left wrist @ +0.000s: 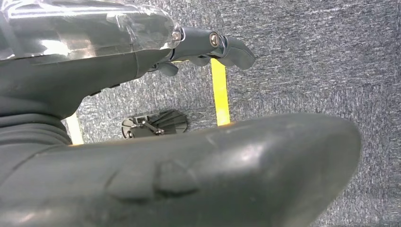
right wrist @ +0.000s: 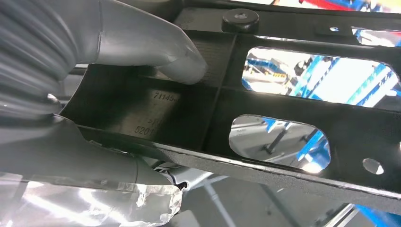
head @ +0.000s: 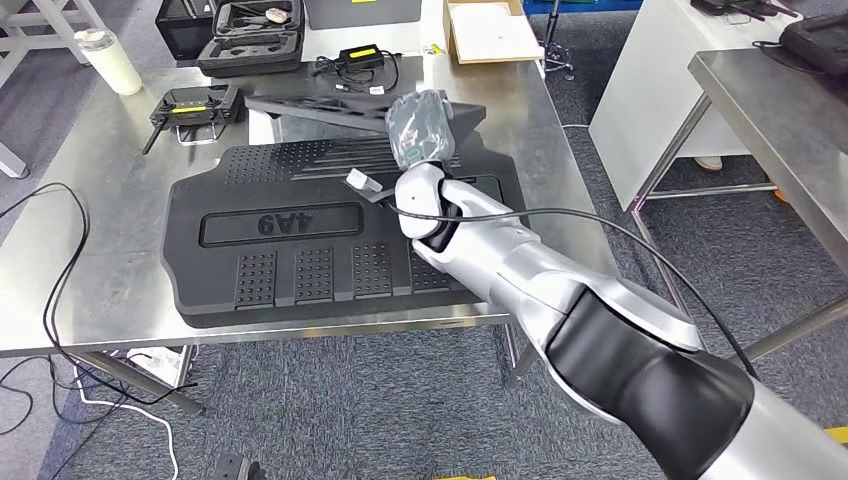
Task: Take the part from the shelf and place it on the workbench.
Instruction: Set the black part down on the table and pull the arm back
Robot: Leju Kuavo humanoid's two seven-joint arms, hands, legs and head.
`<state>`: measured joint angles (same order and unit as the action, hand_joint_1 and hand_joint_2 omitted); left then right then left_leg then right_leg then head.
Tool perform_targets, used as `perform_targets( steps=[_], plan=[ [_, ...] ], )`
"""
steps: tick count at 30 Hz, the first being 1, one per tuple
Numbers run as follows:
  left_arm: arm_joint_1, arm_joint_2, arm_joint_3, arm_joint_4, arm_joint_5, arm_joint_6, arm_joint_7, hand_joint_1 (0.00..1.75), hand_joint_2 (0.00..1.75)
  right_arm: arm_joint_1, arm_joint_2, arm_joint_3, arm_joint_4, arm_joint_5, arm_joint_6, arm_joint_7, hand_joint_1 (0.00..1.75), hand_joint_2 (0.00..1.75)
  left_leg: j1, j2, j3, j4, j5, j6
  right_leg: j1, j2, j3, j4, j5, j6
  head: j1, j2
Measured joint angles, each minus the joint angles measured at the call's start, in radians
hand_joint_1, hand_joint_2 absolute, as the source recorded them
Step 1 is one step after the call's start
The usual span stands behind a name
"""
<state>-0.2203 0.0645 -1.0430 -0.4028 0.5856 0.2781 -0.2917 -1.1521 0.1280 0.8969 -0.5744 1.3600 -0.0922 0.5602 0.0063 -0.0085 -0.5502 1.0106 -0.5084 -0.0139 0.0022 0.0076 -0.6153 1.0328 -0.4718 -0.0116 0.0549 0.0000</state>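
Observation:
The part is a long flat black frame (head: 320,105) with oblong cut-outs, lying across the back of the steel workbench (head: 100,190), just beyond a big black panel. My right hand (head: 425,135) grips the part's right end. In the right wrist view the thumb (right wrist: 156,47) presses on the part (right wrist: 283,104) beside a printed number, and the fingers close under its edge. Whether the part rests on the bench or hangs just above it I cannot tell. My left hand (left wrist: 142,56) hangs over the carpet and holds nothing, its dark fingers (left wrist: 222,45) loosely spread.
A large black ribbed panel (head: 300,240) marked 6A4 covers the bench's middle. Behind it lie a controller (head: 195,105), an open black case (head: 250,35), a charger (head: 360,58), a cardboard box (head: 490,30) and a bottle (head: 108,60). Cables trail off the left edge. A second steel table (head: 780,110) stands at the right.

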Motion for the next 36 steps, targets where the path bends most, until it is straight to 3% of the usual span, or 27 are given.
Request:
perform_targets(
  steps=[11, 12, 13, 16, 17, 21, 36],
  plan=[
    [0.001, 0.000, 0.004, 0.000, 0.007, 0.001, -0.001, 0.00, 0.00, 0.056, 0.000, 0.024, 0.028, -0.009, 0.003, -0.003, 1.75, 1.75, 0.000, 0.000, 0.000, 0.000, 0.000, 0.000, 0.000, 0.000, 0.000, 0.000, 0.000, 0.000, 0.000, 0.000],
    [0.001, 0.000, 0.004, 0.000, 0.008, 0.001, -0.001, 0.00, 0.00, 0.059, 0.000, 0.026, 0.030, -0.010, 0.004, -0.004, 1.68, 1.75, 0.000, 0.000, 0.000, 0.000, 0.000, 0.000, 0.000, 0.000, 0.000, 0.000, 0.000, 0.000, 0.000, 0.000],
    [0.001, 0.000, 0.004, 0.000, 0.009, 0.001, -0.002, 0.00, 0.00, 0.061, 0.000, 0.027, 0.031, -0.011, 0.006, -0.005, 1.37, 1.75, 0.000, 0.000, 0.000, 0.000, 0.000, 0.000, 0.000, 0.000, 0.000, 0.000, 0.000, 0.000, 0.000, 0.000],
    [0.001, 0.000, 0.004, 0.000, 0.014, 0.002, -0.004, 0.00, 0.00, 0.066, 0.001, 0.034, 0.034, -0.021, 0.014, -0.016, 0.13, 1.75, 0.000, 0.000, 0.000, 0.000, 0.000, 0.000, 0.000, 0.000, 0.000, 0.000, 0.000, 0.000, 0.000, 0.000],
    [0.001, 0.000, 0.004, 0.000, 0.016, 0.002, -0.005, 0.00, 0.00, 0.068, 0.002, 0.036, 0.035, -0.028, 0.017, -0.023, 0.00, 1.75, 0.000, 0.000, 0.001, 0.000, 0.000, 0.000, 0.000, 0.000, 0.001, 0.000, 0.000, 0.000, 0.000, 0.000],
    [0.001, 0.000, 0.004, 0.000, 0.023, 0.002, -0.009, 0.00, 0.00, 0.078, 0.008, 0.042, 0.039, -0.057, 0.020, -0.065, 0.00, 0.00, 0.000, 0.000, 0.001, 0.000, 0.000, 0.000, 0.000, 0.000, 0.001, 0.000, 0.000, 0.000, 0.000, 0.000],
    [0.009, 0.000, 0.004, 0.000, 0.035, 0.020, -0.014, 0.00, 0.00, 0.080, 0.020, 0.059, 0.042, -0.093, -0.027, -0.135, 0.00, 0.00, 0.000, 0.000, 0.003, 0.000, 0.000, 0.000, 0.000, 0.000, 0.003, 0.000, 0.000, 0.000, 0.000, 0.000]
  ],
)
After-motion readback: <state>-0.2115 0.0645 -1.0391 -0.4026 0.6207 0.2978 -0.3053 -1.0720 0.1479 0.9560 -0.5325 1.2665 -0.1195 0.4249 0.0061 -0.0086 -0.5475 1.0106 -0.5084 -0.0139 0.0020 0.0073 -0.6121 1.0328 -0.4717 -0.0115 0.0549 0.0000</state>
